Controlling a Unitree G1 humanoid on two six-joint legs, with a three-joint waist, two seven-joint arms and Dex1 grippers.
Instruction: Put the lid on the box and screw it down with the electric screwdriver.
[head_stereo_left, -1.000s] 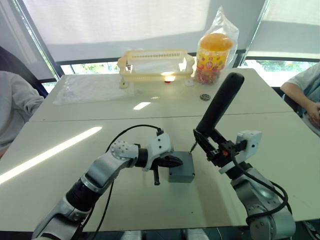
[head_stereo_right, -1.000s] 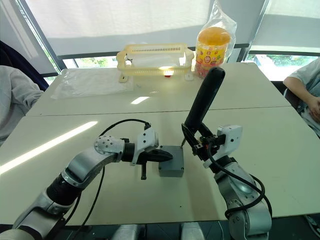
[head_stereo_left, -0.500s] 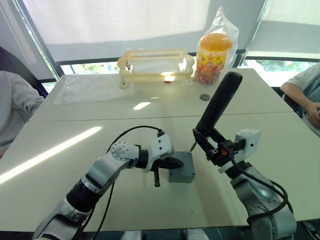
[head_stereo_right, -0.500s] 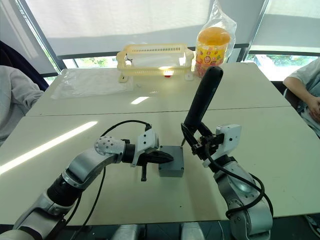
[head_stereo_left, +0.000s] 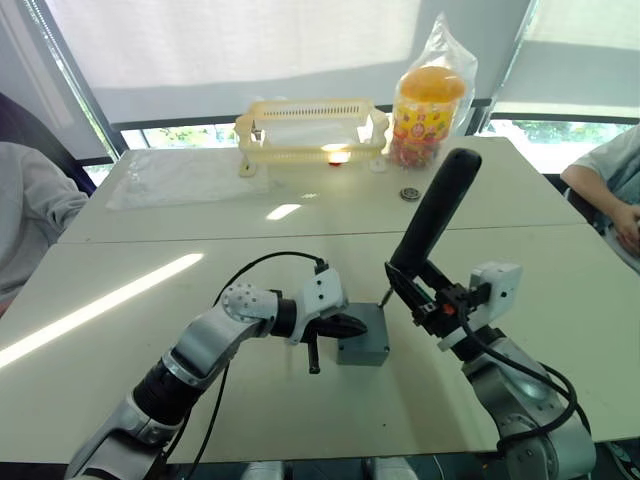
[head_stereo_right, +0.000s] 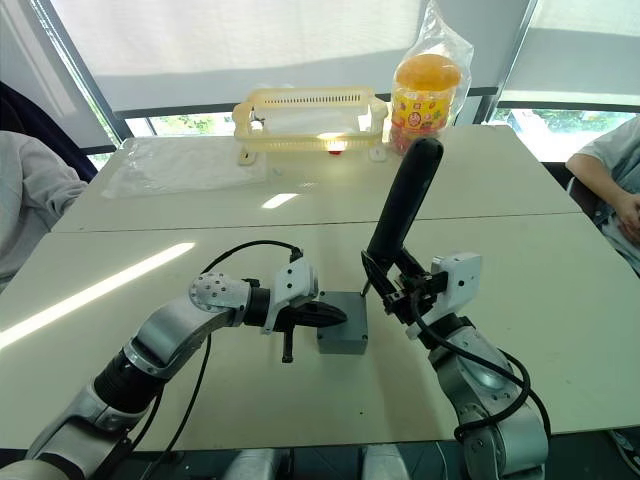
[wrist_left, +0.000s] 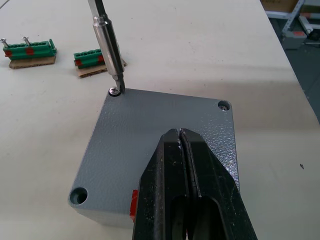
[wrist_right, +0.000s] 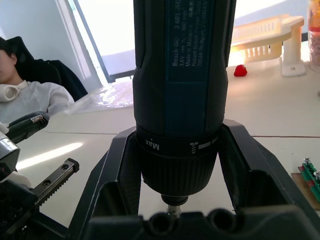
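Lid already seated on box at table's near middle, pinned by closed left gripper. Screwdriver, clamped in right gripper, bit at edge of far-right corner screw. Next, probably: driving it, then remaining corners.

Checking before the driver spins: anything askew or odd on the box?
Only the bit looks off. The lid sits square on the box, the left gripper presses on it with fingers shut, and the screwdriver bit meets the edge of a corner screw. One other corner hole looks unfilled.
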